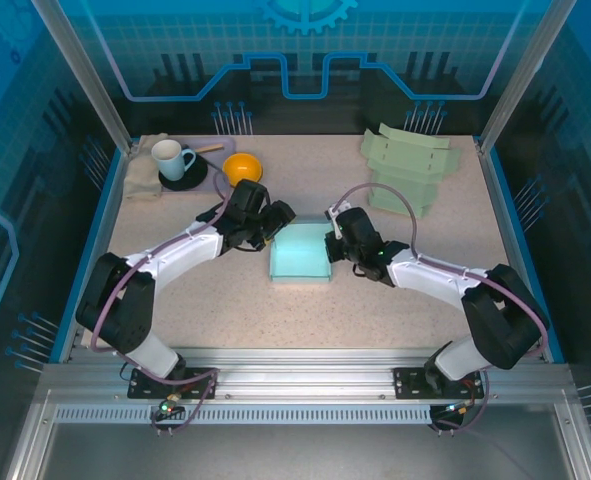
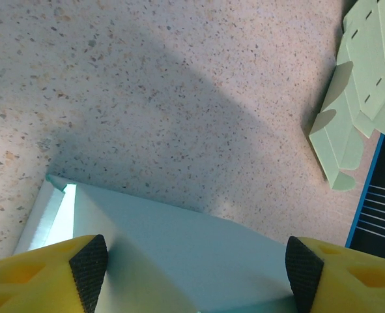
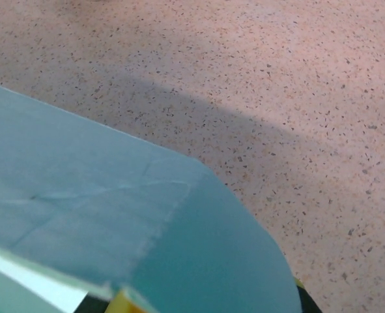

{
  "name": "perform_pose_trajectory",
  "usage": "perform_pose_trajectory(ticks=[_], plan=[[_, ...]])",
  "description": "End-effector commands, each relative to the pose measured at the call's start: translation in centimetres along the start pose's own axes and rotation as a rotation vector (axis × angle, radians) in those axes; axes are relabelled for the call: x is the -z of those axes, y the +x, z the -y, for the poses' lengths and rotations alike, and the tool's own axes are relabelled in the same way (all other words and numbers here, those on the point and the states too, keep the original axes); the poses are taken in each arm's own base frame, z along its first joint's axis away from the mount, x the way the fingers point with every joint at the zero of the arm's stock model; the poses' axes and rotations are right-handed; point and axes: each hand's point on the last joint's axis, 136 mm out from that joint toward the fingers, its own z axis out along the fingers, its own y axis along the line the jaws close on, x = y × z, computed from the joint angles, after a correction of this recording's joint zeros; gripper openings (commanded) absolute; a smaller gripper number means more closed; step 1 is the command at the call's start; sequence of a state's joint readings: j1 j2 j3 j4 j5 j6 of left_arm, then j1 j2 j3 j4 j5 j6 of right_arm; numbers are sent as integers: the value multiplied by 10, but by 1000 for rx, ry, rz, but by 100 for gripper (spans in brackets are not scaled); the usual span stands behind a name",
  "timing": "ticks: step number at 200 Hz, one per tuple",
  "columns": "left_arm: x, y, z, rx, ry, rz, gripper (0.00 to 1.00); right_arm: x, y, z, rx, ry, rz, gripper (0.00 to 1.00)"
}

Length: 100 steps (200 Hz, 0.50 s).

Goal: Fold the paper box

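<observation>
While poised over the paper box (image 1: 300,255), holds left end effector (image 2: 196,268) wide. Cannot tell grip of right end effector (image 1: 335,238) at box edge.

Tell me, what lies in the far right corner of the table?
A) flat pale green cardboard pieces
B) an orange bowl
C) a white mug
A: the pale green cardboard pieces lie far right; the mug and orange bowl sit far left.
</observation>
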<state>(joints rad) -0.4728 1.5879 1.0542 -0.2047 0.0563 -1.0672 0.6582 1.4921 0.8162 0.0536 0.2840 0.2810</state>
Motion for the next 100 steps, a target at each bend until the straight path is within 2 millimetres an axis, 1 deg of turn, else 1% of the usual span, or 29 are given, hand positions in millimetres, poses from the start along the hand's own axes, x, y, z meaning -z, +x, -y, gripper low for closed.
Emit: perform_pose_trajectory(ticks=[1, 25, 37, 53, 59, 77, 84, 86, 88, 100], plan=[[0, 15, -24, -41, -76, -16, 76, 4, 7, -23, -78, -55, -2, 0], [2, 14, -32, -48, -94, -2, 76, 7, 4, -33, -98, -58, -3, 0], [2, 14, -34, -50, -97, -1, 76, 9, 1, -40, -86, -62, 4, 0], [2, 14, -32, -53, -93, 4, 76, 10, -5, -44, -80, -60, 23, 0], [2, 12, -30, -57, -86, 10, 76, 9, -7, -46, -75, -61, 32, 0], [1, 5, -20, -80, -65, 35, 76, 8, -25, -46, -50, -46, 92, 0], [2, 1, -13, -96, -49, 48, 76, 6, -26, -45, -20, -35, 99, 0], [2, 0, -12, -101, -48, 51, 76, 7, -36, -46, -19, -35, 119, 0], [3, -1, -9, -106, -42, 56, 76, 7, -41, -46, -13, -33, 128, 0], [3, -7, -1, -130, -25, 77, 76, 2, -52, -47, 27, -17, 149, 0]])
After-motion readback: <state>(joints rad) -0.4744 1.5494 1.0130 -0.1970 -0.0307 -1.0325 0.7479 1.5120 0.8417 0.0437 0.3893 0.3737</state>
